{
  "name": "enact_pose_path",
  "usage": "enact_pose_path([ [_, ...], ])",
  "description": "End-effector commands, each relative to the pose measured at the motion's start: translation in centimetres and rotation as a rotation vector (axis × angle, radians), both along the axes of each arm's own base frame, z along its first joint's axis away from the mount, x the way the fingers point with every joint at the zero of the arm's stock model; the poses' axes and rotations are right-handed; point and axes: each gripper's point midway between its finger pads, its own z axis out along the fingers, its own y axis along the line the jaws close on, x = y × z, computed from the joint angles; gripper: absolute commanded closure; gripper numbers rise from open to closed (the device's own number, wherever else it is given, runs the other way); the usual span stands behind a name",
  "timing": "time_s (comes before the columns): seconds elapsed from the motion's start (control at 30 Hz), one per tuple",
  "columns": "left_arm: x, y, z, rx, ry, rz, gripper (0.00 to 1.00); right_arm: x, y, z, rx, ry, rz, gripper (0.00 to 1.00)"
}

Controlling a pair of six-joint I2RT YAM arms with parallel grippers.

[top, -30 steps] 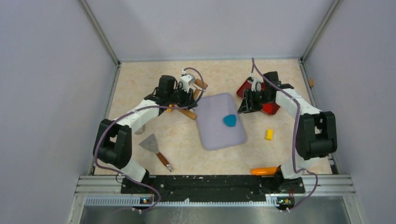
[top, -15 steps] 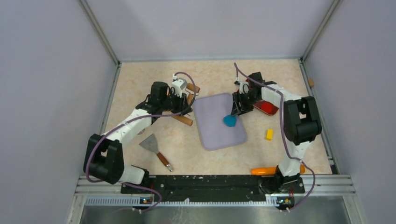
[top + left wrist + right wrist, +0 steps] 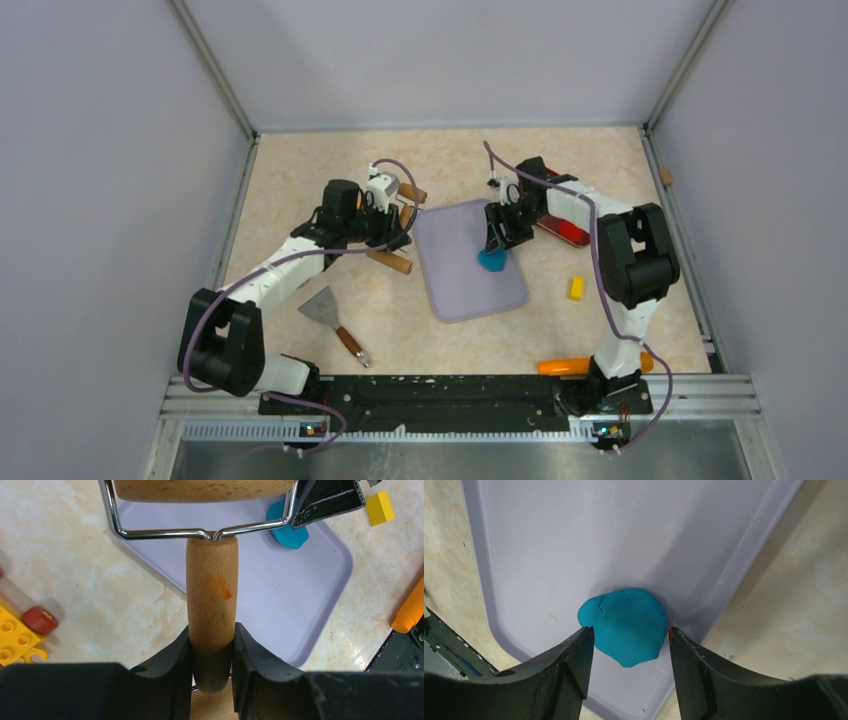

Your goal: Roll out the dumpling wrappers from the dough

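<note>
The dough is a teal-blue lump on the lavender mat, near its right edge. My right gripper hangs over it, open. In the right wrist view the gripper straddles the dough, one fingertip on each side, over the mat. My left gripper is at the mat's left edge, shut on the wooden roller. The left wrist view shows its jaws clamping the roller handle, with the barrel ahead and the dough beyond. No dumpling wrappers are in view.
A scraper lies front left of the mat. A yellow block sits to the mat's right, a red item behind the right gripper, and an orange tool by the right arm's base. A yellow toy brick lies near the left gripper.
My right gripper moved left from the red item to over the dough, and its jaws opened wider. The left arm shifted slightly left, still holding the roller.
</note>
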Motion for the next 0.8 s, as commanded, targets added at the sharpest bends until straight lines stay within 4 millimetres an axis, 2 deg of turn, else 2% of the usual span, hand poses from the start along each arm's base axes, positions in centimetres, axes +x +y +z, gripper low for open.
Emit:
enact_pose_path([
  [0.0, 0.7, -0.4, 2.9, -0.049, -0.106, -0.004, 1.00, 0.1, 0.5, 0.2, -0.007, -0.015, 0.027, 0.42],
  [0.13, 0.7, -0.4, 2.6, -0.048, -0.102, -0.004, 1.00, -0.1, 1.1, 1.2, 0.028, -0.011, 0.037, 0.48],
  [0.27, 0.9, -0.5, 2.5, -0.053, -0.100, -0.002, 1.00, -0.5, 1.5, 2.1, 0.055, -0.009, 0.037, 0.60],
  [0.4, 1.0, -0.6, 2.4, -0.055, -0.101, -0.001, 1.00, -0.9, 2.0, 2.7, 0.061, -0.022, 0.048, 0.64],
  [0.53, 0.9, -0.5, 2.1, -0.053, -0.095, 0.002, 1.00, -1.1, 2.6, 3.3, 0.065, -0.043, 0.064, 0.77],
  [0.77, 0.8, -0.1, 2.1, -0.039, -0.097, 0.005, 1.00, -1.5, 4.0, 4.6, 0.072, -0.078, 0.108, 0.79],
])
